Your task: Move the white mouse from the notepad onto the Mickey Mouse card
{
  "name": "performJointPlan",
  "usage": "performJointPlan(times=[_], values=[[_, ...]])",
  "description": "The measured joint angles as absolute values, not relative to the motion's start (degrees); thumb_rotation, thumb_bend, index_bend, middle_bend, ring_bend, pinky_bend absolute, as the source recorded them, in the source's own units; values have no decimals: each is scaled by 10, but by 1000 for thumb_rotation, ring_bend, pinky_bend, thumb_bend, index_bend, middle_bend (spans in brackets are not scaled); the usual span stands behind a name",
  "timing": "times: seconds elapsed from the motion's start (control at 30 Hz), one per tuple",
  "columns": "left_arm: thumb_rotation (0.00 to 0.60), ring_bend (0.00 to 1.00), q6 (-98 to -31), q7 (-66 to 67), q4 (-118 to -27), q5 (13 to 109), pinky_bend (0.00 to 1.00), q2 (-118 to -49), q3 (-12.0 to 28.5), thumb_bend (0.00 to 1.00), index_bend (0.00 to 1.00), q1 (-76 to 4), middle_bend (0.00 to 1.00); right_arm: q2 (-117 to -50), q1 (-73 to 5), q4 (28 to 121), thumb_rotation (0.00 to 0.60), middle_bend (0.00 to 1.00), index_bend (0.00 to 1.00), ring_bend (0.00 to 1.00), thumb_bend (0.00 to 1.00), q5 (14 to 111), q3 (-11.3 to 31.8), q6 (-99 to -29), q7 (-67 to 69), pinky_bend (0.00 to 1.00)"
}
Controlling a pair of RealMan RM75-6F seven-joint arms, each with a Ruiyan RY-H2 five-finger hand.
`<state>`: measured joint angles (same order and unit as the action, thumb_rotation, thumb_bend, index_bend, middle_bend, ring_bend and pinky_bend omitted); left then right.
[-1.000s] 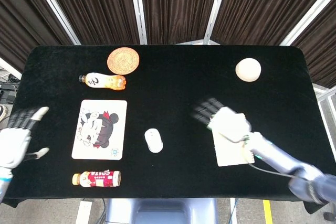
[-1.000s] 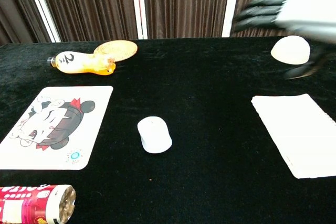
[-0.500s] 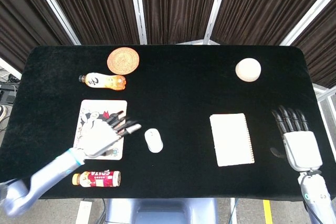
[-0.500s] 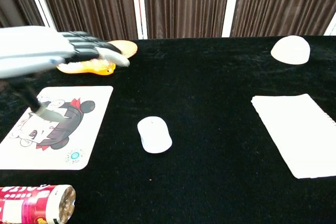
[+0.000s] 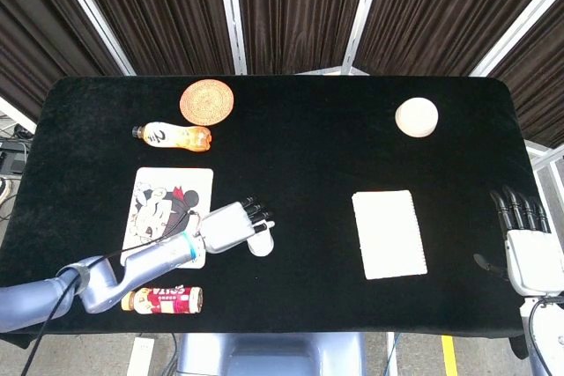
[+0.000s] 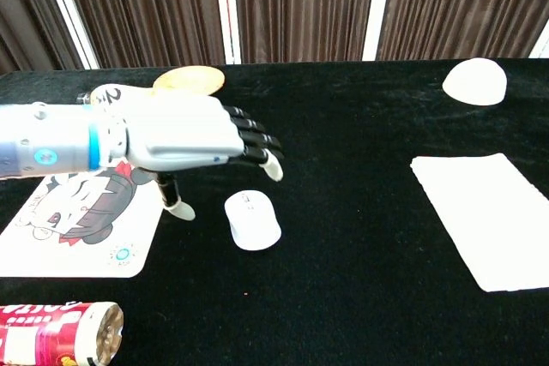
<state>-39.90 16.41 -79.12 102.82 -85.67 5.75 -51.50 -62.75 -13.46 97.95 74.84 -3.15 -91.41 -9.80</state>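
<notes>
The head view looks down on the whole black bench (image 5: 308,121), and only it shows the right hand (image 5: 527,244), low at the right edge of the picture, holding nothing, with its fingers straight and a little apart. The chest view does not show that hand at all. The white mouse (image 5: 261,242) lies on the bare bench in the lower middle of the picture, between the Mickey Mouse card (image 5: 161,210) on the left and the notepad (image 5: 389,233) on the right. It is on neither of them. The left hand (image 5: 231,225) is stretched out just above the mouse, fingers apart and gripping nothing. In the head view the hand hides part of the mouse. The chest view shows the hand raised above it, with the thumb pointing down beside it. The round mat (image 5: 208,101) and the orange bottle (image 5: 173,136) sit at the upper left. A white round thing (image 5: 417,117) sits at the upper right. A red-labelled bottle (image 5: 163,299) lies at the lower left, cut off by the picture edge in the chest view.
</notes>
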Motion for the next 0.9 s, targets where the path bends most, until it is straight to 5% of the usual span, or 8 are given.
performJointPlan(times=[0.4, 0.67, 0.9], values=[[600, 134, -407, 137, -685, 1061, 134, -941, 11, 45, 230, -578, 118, -620, -117, 973, 600, 0, 19, 0, 0, 753, 3, -893, -84, 0], [600, 379, -421, 130, -661, 1075, 330, -960, 0, 71, 534, -606, 414, -621, -110, 969, 600, 0, 19, 0, 0, 752, 17, -882, -83, 0], [600, 449, -428, 136, -663, 1092, 408, -950, -23, 72, 660, -622, 489, -620, -104, 967, 600, 0, 19, 0, 0, 754, 26, -874, -81, 0]])
